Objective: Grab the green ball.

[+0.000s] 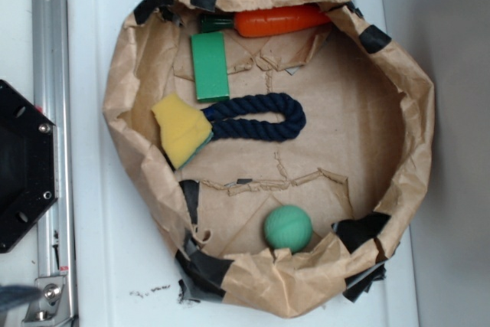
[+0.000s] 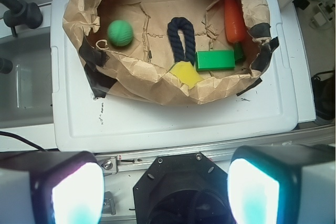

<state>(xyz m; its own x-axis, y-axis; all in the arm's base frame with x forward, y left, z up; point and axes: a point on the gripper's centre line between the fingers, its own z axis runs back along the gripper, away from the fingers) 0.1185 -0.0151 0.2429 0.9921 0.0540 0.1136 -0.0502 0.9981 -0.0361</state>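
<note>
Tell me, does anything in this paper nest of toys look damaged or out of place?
The brown paper nest itself looks rough: crumpled walls patched with black tape, and its floor is torn in jagged lines. The yellow sponge lies tilted against the wall. The green ball, carrot, green block and rope look intact.

Green ball [image 1: 288, 228] sits tight against crumpled paper wall [image 1: 306, 281] and tape; open floor above and left of it. Rope [image 1: 256, 119], sponge [image 1: 182, 129], block [image 1: 209, 66] close together.

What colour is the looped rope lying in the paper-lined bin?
Dark navy blue. The rope shows best in the exterior view, beside the yellow sponge.
</note>
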